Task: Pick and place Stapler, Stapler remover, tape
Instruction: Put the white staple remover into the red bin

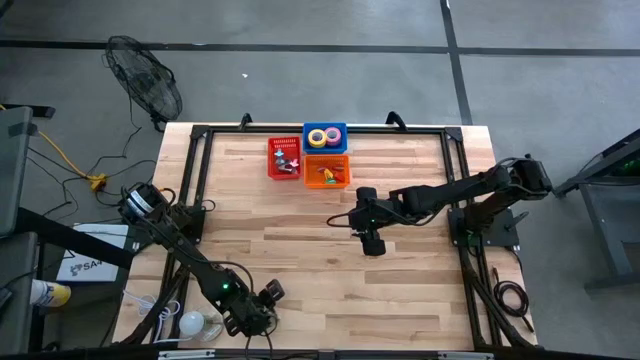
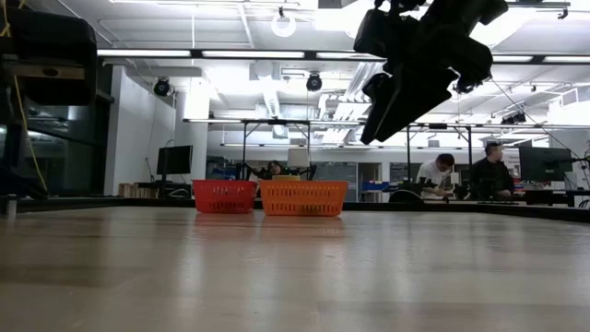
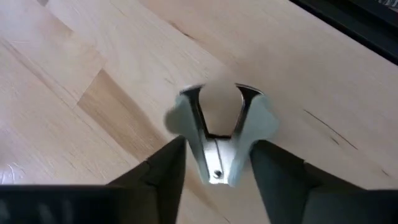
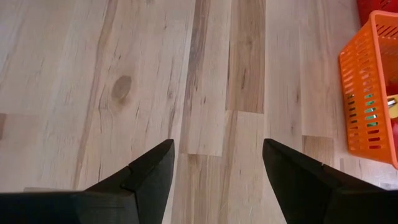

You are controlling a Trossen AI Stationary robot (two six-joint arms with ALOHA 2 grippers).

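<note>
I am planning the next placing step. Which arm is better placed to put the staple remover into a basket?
The left: the left gripper already has the staple remover between its fingers. The right gripper is open with nothing in it, though nearer the orange basket.

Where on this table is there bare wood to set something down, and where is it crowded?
Bare table runs from the left end effector, closing on the staple remover, across to the open right end effector. Crowded: the far edge, where the red basket, orange basket and blue basket cluster.
</note>
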